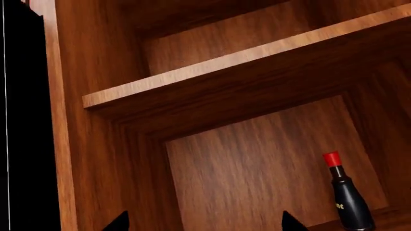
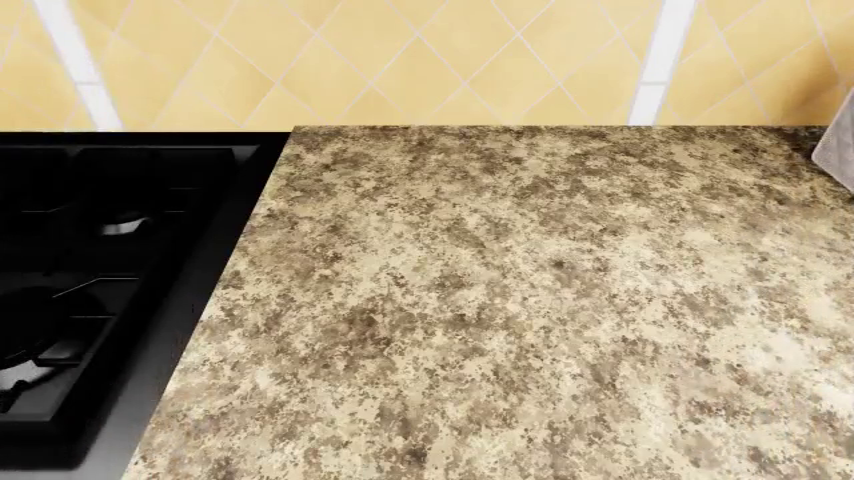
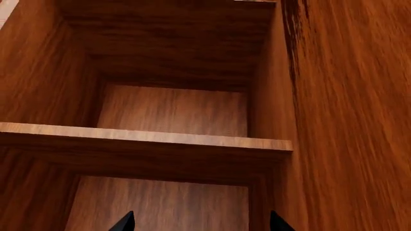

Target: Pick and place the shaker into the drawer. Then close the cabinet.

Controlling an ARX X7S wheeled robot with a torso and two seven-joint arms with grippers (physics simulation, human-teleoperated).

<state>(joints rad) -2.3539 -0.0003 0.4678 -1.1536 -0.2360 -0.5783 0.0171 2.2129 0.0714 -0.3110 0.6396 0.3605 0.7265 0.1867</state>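
Observation:
The shaker is in view, and the drawer is out of view. Both wrist views look into the reddish-brown wooden cabinet (image 1: 257, 159). A horizontal shelf (image 1: 244, 57) crosses the left wrist view, and a shelf (image 3: 147, 137) also crosses the right wrist view. My left gripper (image 1: 205, 226) shows only two dark fingertips (image 1: 119, 222) set wide apart, open, with nothing between them. My right gripper (image 3: 202, 224) shows the same, open and empty in front of the cabinet's back panel (image 3: 160, 202). The head view shows the counter's speckled granite top (image 2: 534, 300) and neither arm.
The shaker, a black bottle with a red cap (image 1: 350, 202), stands upright on the cabinet floor, beside my left gripper and apart from it. A black stove (image 2: 107, 280) adjoins the granite top. A grey object (image 2: 838, 150) is cut off at the counter's far right. Yellow tiled wall (image 2: 400, 60) behind.

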